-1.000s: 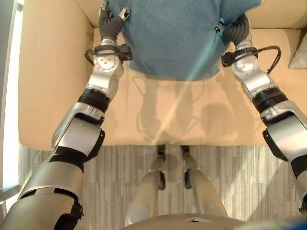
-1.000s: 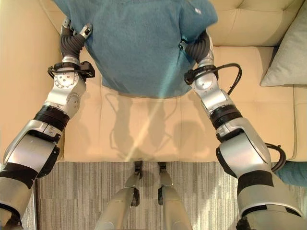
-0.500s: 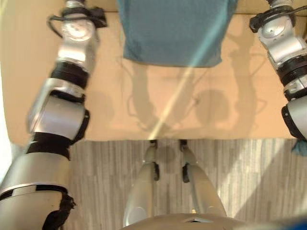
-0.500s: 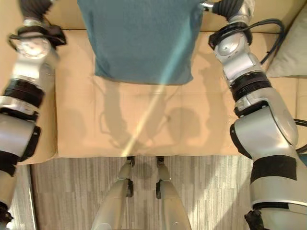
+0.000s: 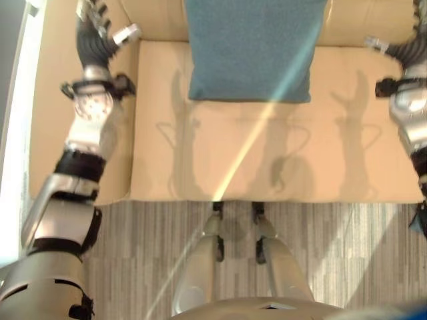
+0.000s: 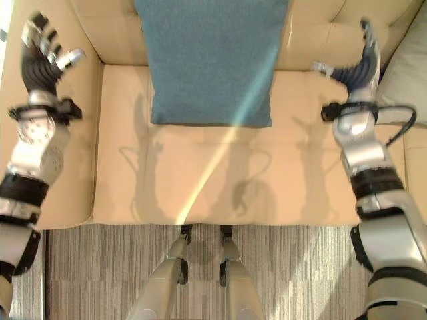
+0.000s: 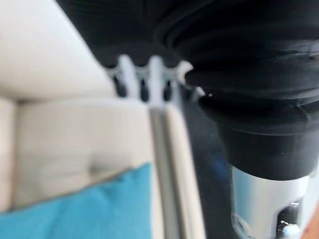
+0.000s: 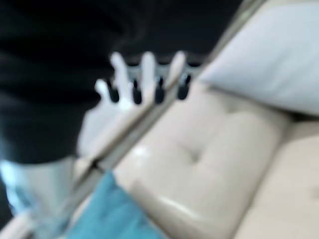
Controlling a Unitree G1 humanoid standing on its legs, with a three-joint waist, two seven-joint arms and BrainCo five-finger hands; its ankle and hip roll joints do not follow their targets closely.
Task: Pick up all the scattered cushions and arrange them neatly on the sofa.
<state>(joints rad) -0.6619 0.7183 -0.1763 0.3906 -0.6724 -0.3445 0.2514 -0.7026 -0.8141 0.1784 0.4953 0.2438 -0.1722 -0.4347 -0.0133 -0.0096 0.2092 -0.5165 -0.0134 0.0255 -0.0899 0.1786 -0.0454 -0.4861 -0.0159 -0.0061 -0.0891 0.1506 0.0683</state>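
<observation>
A teal cushion [image 6: 212,61] leans upright against the backrest of the cream sofa [image 6: 200,173], its lower edge resting on the seat. My left hand [image 6: 41,57] hovers open over the sofa's left armrest, well clear of the cushion. On the other side my right hand [image 6: 359,67] is also open, fingers spread above the seat. A pale grey cushion [image 6: 408,73] lies at the right edge of the sofa, just beyond the right hand. In the wrist views the fingers [image 7: 144,82] of the left and the fingers [image 8: 144,79] of the right are straight and hold nothing.
Striped grey carpet [image 6: 300,267] runs along the sofa's front edge. A blue-green object [image 5: 421,220] pokes in at the right edge by the floor. A streak of sunlight crosses the seat.
Both hands have let go of the teal cushion and swung outward to either side. The cushion now stands on its own against the backrest. The camera view has also shifted.
</observation>
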